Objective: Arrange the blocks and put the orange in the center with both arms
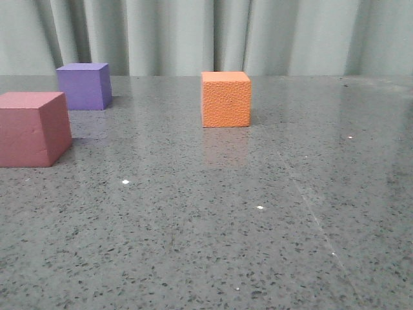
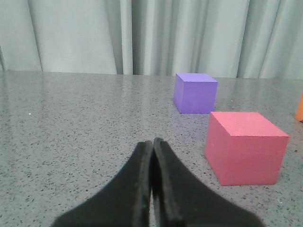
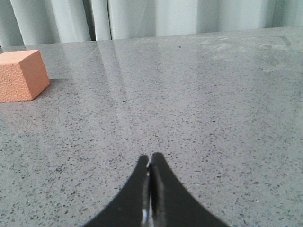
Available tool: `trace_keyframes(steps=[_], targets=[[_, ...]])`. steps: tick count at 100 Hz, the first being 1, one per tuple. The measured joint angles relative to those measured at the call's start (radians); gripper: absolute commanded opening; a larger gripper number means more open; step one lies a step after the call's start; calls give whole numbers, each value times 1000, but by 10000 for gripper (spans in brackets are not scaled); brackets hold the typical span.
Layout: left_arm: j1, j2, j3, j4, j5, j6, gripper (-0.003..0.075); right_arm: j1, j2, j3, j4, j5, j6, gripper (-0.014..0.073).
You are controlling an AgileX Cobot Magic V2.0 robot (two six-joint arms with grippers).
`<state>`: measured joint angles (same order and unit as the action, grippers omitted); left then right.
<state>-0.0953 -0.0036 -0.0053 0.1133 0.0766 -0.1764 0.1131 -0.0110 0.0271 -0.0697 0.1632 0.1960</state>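
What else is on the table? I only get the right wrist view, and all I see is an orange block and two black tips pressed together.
Observer: The front view shows two more blocks left of the orange block: a pink-red block nearest the camera and a purple block farther back.
Operator: Is the other arm holding one?
Observer: No. In the left wrist view the left end effector is shut on nothing, with bare table in front of it.
Operator: Are those two blocks touching?
Observer: No, the left wrist view shows a strip of table between them.
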Motion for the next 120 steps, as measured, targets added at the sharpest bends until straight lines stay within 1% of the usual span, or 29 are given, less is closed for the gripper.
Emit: trace_keyframes(steps=[51, 63, 78, 84, 89, 98, 110, 120], targets=[[0, 0, 0, 0, -7, 0, -19, 0, 0, 0, 0, 0, 0, -67], [0, 0, 0, 0, -62, 0, -19, 0, 0, 0, 0, 0, 0, -67], [0, 0, 0, 0, -184, 0, -19, 0, 0, 0, 0, 0, 0, -67], [0, 0, -2, 0, -198, 0, -19, 0, 0, 0, 0, 0, 0, -67], [0, 0, -11, 0, -181, 0, -19, 0, 0, 0, 0, 0, 0, -67], [0, 0, -72, -4, -85, 0, -19, 0, 0, 0, 0, 0, 0, -67], [0, 49, -213, -11, 29, 0, -19, 0, 0, 0, 0, 0, 0, -67], [0, 152, -354, -11, 124, 0, -19, 0, 0, 0, 0, -2, 0, -67]])
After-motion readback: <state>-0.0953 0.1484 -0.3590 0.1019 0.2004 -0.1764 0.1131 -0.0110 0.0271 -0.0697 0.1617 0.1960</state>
